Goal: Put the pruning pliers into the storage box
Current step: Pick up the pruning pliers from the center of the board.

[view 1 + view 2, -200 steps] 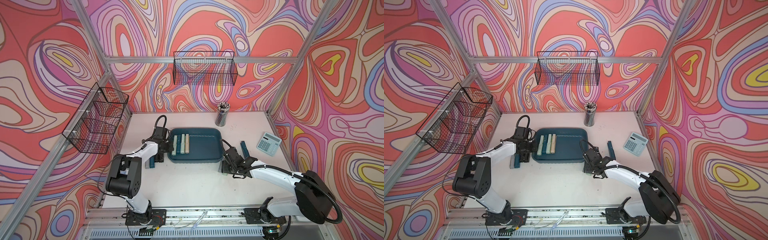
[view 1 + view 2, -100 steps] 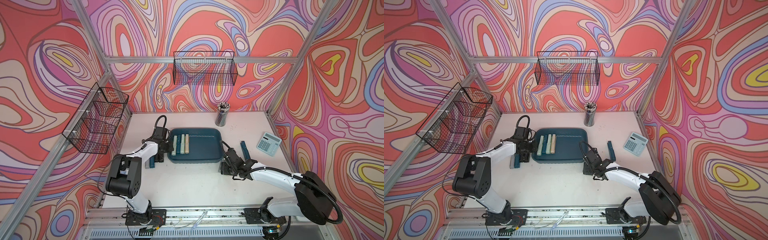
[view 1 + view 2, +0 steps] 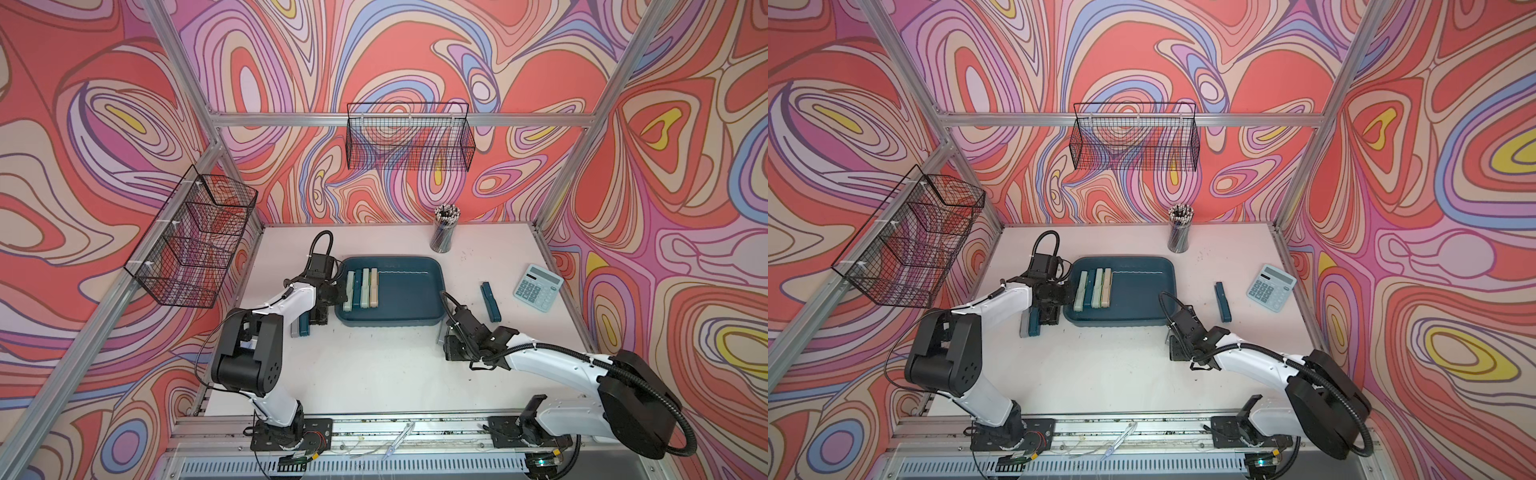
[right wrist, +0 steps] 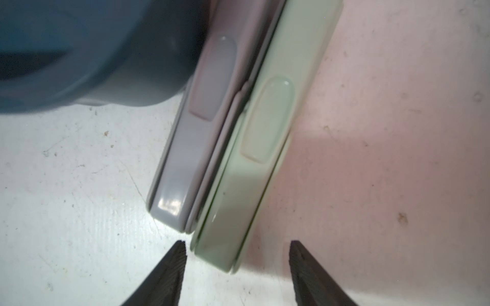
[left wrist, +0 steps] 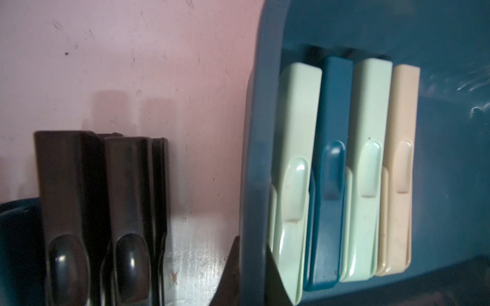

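Nearest me, the right gripper (image 4: 237, 243) sits low over the counter (image 4: 79, 185), fingers (image 4: 169, 275) apart, a mint pliers (image 4: 254, 159) and a grey pliers (image 4: 191, 148) side by side just ahead of the tips, beside the storage box (image 3: 386, 323). Further back I see the left gripper (image 3: 340, 292) closed at the box's left rim, next to four pliers (image 3: 365, 287) lined up inside

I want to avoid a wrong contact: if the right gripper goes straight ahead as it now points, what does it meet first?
Most likely the mint pruning pliers, whose near end lies between the right gripper's open jaws. The grey pliers lies against it, so one fingertip may clip that.
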Controlling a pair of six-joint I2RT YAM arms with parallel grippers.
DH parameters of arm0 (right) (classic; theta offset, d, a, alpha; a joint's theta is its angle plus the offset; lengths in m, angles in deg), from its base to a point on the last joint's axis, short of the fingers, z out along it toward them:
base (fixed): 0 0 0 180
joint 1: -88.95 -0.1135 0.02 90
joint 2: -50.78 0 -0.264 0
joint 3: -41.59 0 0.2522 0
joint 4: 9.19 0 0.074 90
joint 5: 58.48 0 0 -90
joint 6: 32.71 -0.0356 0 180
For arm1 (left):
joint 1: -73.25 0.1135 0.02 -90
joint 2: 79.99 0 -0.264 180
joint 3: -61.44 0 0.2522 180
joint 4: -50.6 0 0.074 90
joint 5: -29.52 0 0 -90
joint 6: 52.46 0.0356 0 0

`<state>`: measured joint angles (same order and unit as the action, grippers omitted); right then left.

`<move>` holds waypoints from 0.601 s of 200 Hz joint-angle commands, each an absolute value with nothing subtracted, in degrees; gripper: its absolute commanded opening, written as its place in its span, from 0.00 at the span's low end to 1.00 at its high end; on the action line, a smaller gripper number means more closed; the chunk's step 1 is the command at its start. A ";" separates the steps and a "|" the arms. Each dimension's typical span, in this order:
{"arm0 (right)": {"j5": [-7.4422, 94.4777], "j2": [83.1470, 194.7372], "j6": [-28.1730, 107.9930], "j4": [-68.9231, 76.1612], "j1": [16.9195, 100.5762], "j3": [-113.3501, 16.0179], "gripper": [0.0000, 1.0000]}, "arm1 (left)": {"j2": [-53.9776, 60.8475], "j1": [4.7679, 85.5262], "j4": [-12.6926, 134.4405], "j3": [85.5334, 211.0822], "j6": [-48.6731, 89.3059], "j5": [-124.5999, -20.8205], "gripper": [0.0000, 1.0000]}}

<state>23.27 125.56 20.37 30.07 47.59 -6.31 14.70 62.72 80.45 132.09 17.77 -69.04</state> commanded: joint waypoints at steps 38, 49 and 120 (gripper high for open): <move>16.00 128.65 16.57 31.70 47.35 -5.69 0.64 | 12.41 62.70 77.45 133.72 17.32 -70.32 0.00; 15.58 128.33 16.23 31.74 47.60 -5.58 0.64 | 12.34 62.70 77.45 133.65 17.41 -70.32 0.00; 19.24 126.91 20.97 29.09 54.19 -7.46 0.63 | 12.77 62.77 77.19 133.46 17.34 -70.65 0.00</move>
